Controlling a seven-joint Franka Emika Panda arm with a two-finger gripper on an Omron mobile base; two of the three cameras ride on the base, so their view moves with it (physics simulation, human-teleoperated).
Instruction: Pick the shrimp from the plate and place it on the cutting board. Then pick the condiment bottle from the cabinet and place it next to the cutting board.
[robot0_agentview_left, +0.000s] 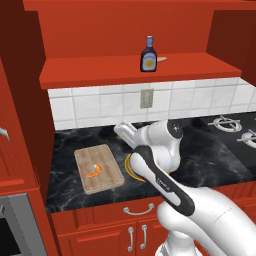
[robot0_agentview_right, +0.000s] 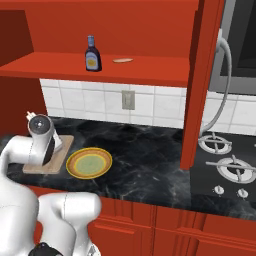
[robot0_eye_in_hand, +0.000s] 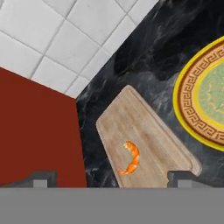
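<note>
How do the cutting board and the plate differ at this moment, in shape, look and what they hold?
The cutting board is rectangular with rounded corners; the plate is round. The board is plain tan wood with grain lines, while the plate has a patterned yellow-orange rim around a pale green centre. The board carries the shrimp; nothing lies on the plate. Both lie flat, side by side on the dark marble counter, and look similar in width.

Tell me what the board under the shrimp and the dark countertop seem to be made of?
The cutting board looks like light, unvarnished wood with a matte finish: long grain lines run along it. The countertop looks like polished black marble or a similar stone, judging by its pale veining and faint sheen, though it could be an imitation. The shrimp lies on the board.
</note>
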